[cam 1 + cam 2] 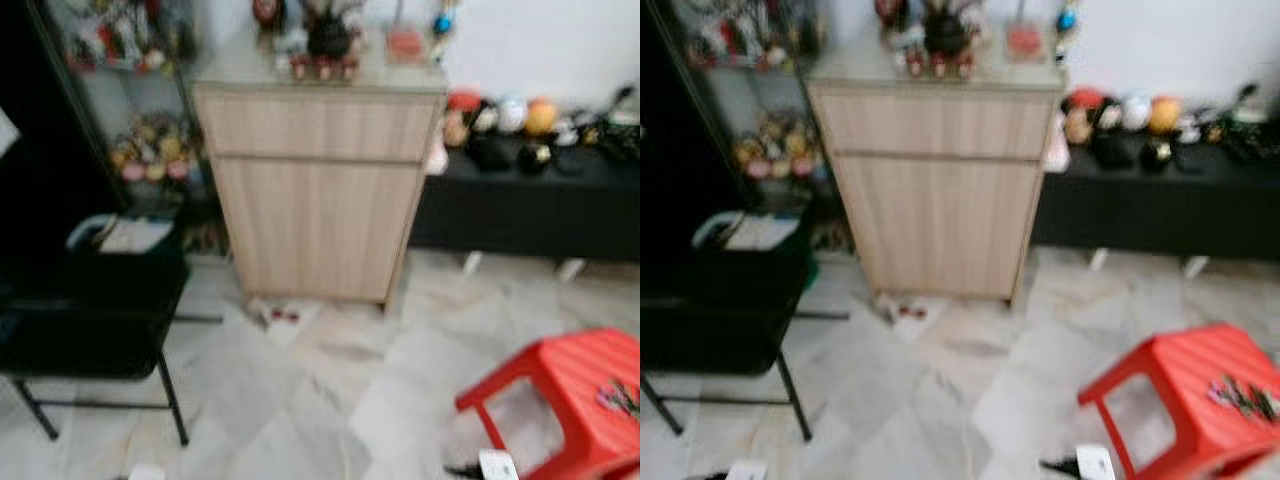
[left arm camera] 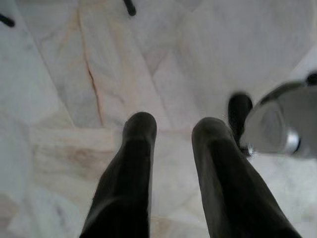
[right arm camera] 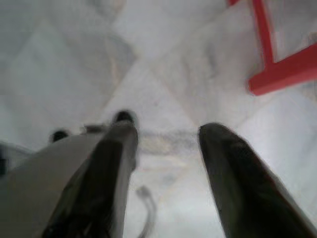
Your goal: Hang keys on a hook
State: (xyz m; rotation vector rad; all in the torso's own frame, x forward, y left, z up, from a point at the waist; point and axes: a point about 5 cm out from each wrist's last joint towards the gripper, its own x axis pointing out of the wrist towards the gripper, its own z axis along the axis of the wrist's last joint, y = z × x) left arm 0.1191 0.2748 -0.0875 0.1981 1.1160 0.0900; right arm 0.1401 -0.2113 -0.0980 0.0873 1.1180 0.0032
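Head views, blurred, left to right: a black metal-framed chair (image 1: 85, 310) with a pale item in a container behind it; a light wooden cabinet (image 1: 318, 190) topped with small ornaments; a low black table (image 1: 530, 205) carrying rounded objects; a red plastic stool (image 1: 570, 400) on the pale marble floor (image 1: 300, 410). A small multicoloured bunch, possibly the keys (image 1: 1243, 396), lies on the stool's top near its right edge; blur prevents certainty. Left wrist view: the left hand (image 2: 173, 130) points down at the floor, fingers spread, holding nothing. Right wrist view: the right hand (image 3: 166, 136) likewise spread and empty above the floor, near a stool leg.
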